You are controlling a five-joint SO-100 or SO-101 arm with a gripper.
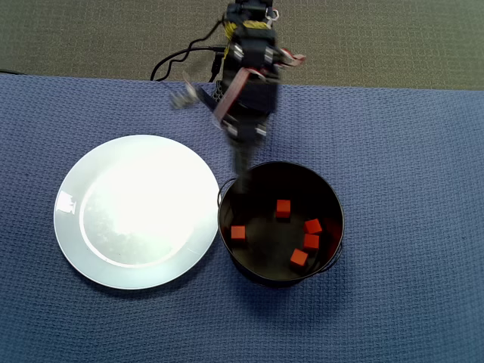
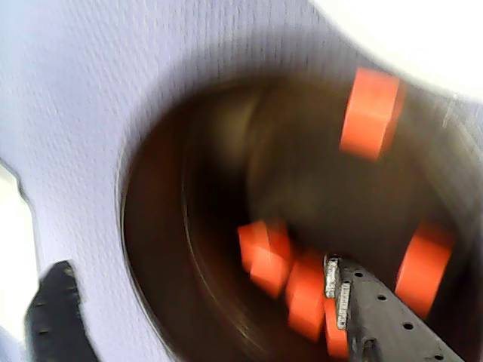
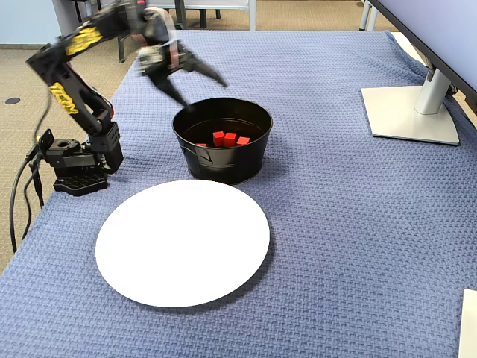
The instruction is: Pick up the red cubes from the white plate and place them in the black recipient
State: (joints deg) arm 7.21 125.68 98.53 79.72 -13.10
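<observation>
Below the spread, empty jaws of the gripper (image 3: 200, 88), all five red cubes (image 1: 283, 209) lie scattered on the black pot's (image 1: 330, 198) floor, while off to their side the white plate (image 1: 76, 227) sits bare, so the sorting looks finished.

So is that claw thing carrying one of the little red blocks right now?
No. The end effector is open and empty above the black pot; all five red cubes lie inside, and the white plate is bare.
</observation>
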